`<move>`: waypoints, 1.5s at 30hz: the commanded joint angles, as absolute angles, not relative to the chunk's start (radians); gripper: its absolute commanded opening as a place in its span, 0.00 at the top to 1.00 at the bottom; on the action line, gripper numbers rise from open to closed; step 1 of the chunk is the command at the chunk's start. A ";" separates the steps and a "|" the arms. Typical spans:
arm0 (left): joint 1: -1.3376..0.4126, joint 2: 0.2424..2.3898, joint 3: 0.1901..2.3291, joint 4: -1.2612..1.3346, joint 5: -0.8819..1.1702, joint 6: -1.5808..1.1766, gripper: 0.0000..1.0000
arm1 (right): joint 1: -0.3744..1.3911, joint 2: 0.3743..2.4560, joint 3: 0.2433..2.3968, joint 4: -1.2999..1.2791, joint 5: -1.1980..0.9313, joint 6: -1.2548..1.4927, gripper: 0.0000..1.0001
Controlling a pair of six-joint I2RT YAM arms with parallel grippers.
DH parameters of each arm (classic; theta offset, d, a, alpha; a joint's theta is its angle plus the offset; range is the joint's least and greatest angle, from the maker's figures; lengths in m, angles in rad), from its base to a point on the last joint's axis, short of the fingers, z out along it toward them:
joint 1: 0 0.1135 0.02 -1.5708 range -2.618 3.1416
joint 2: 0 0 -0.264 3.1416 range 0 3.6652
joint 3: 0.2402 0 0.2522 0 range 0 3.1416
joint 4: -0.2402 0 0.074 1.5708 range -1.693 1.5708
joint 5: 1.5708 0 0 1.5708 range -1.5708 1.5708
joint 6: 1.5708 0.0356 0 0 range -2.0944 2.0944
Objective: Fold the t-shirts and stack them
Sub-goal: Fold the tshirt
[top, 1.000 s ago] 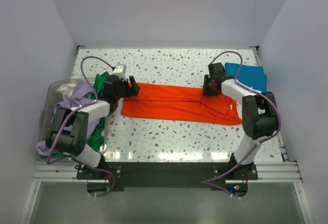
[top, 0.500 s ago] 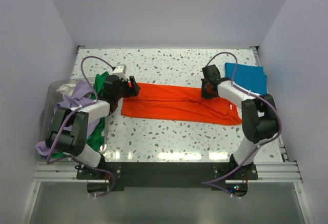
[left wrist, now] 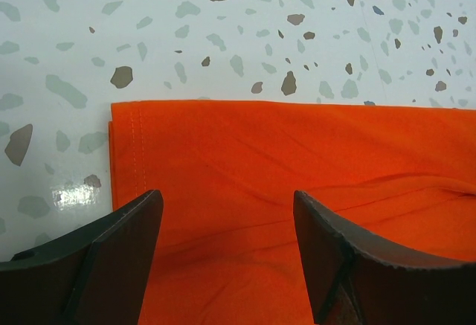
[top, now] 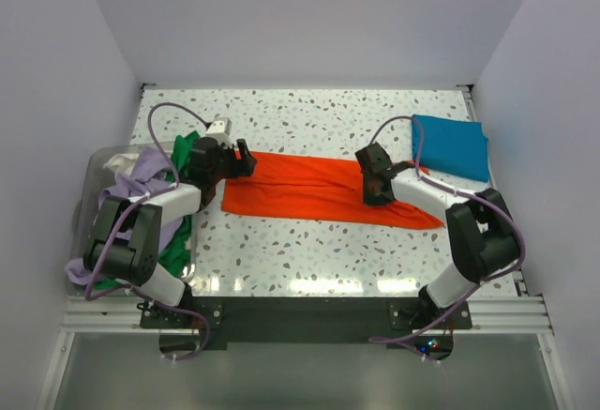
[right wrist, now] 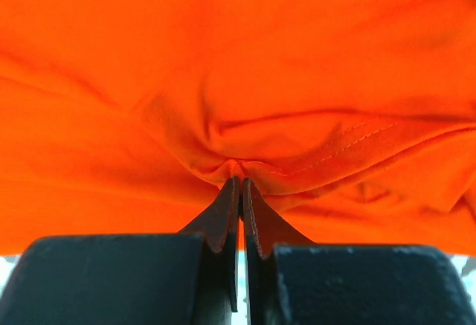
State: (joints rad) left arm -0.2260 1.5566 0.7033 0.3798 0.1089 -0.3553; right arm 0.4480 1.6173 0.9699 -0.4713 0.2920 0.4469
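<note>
1. Orange t-shirt (top: pixel 319 189) lies flat as a long, narrow band across the middle of the speckled tabletop (top: pixel 309 114), running left to right with wrinkles toward its right half.
2. Left gripper (top: pixel 242 161) sits at the band's left end with its jaws spread wide and nothing between them. In the left wrist view both dark fingers (left wrist: pixel 119 251) straddle the orange cloth just inside the stitched left edge. Cannot tell if the tips touch the fabric.
3. Right gripper (top: pixel 375 185) is over the right-centre part of the orange tee, clenched. The right wrist view shows the two fingertips (right wrist: pixel 227 206) pressed together on a small pinched ridge of orange cloth, with creases radiating from the pinch and a line of stitching just to its right.
4. Teal-blue t-shirt (top: pixel 452 143) lies folded in a rough rectangle at the far right corner of the table, near the orange tee's right end and apart from both grippers.
5. More tees are heaped at the left table edge in a clear bin (top: pixel 89 171): a lavender t-shirt (top: pixel 141 171) on top, a green t-shirt (top: pixel 183 152) spilling toward the left arm, and a whitish t-shirt (top: pixel 117 159) at the back.
6. Left arm's forearm crosses over the heap.
</note>
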 commanded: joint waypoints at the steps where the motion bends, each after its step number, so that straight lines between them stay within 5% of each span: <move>1: -0.230 1.551 0.726 0.419 0.123 -0.337 0.24 | 0.477 1.540 0.936 -0.512 0.350 0.508 1.00; 4: -0.230 1.555 0.727 0.419 0.123 -0.337 0.24 | 0.506 1.497 0.923 -0.547 0.362 0.525 1.00; 9: -0.230 1.571 0.739 0.419 0.123 -0.337 0.23 | 0.518 1.408 0.905 -0.557 0.333 0.525 0.58; 15: -0.230 1.580 0.746 0.416 0.126 -0.336 0.23 | 0.517 1.407 0.934 -0.528 0.402 0.506 0.41; 26: -0.239 1.591 0.756 0.411 0.115 -0.324 0.22 | 0.434 1.605 1.008 -0.451 0.338 0.463 0.43; 45: -0.241 1.609 0.764 0.408 0.118 -0.325 0.22 | 0.434 1.486 0.881 -0.420 0.242 0.457 0.54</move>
